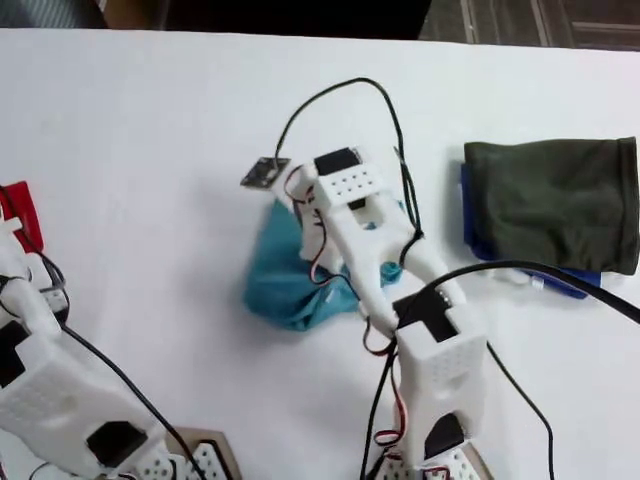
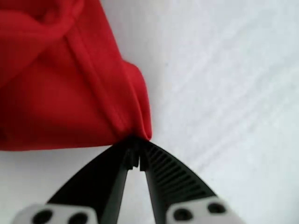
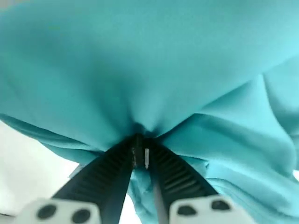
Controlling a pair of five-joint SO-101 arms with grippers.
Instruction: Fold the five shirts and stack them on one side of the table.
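Observation:
A teal shirt (image 1: 285, 285) lies bunched at the table's middle, with the right arm over it. My right gripper (image 3: 139, 150) is shut on a pinch of the teal shirt (image 3: 154, 70), which drapes away from the tips. At the table's left edge lies a red shirt (image 1: 22, 210). My left gripper (image 2: 134, 149) is shut on a corner of the red shirt (image 2: 60, 79). On the right side, a folded olive shirt (image 1: 555, 200) rests on top of a folded blue shirt (image 1: 570, 282).
The white table (image 1: 150, 140) has open room at the back and left of centre. A small grey camera on a black cable (image 1: 264, 172) is mounted on the right arm. The arm bases stand at the front edge.

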